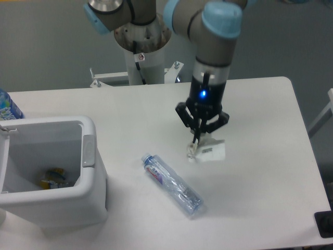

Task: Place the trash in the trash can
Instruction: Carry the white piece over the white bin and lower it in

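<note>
The gripper (196, 139) hangs above the table (260, 104), right of the middle, and its fingers are closed on the top edge of the wrapper (208, 152). The wrapper is a small white crumpled piece. It looks lifted off the table, or nearly so, but from this angle I cannot tell if its lower edge touches the surface. A blue light shows on the wrist of the arm (210, 57).

The bottle (173, 184) lies on its side on the table, at about 7 o'clock from the gripper and near it, not touching the wrapper. Its pale cap points toward 10 o'clock and its base toward 4 o'clock. Nothing holds it.

The can (89, 156) stands at the left edge of the table, at about 8 o'clock from the gripper and well apart from it. Its mouth is open to the top. Inside, at the bottom, there is something small with yellow and blue colours; I cannot tell what it is. Behind the can, at the far left, part of a second bottle (8, 107) with a blue label is visible.

As I judge it, the task is at an early to middle point. 1 of the 2 pieces is in the grip but not yet carried to the can. What remains is to bring the wrapper over the can and release it, and then to do the same with the bottle.
</note>
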Robot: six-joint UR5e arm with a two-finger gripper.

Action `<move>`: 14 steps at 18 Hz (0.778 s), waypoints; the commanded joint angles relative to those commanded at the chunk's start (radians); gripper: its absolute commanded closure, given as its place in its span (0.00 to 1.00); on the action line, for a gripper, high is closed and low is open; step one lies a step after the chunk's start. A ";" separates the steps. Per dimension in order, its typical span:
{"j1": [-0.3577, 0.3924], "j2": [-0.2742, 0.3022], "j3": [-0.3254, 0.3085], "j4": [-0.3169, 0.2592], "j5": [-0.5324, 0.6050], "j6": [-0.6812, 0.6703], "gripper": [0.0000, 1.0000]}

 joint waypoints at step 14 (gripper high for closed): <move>-0.326 -0.032 0.126 0.046 -0.029 -0.338 1.00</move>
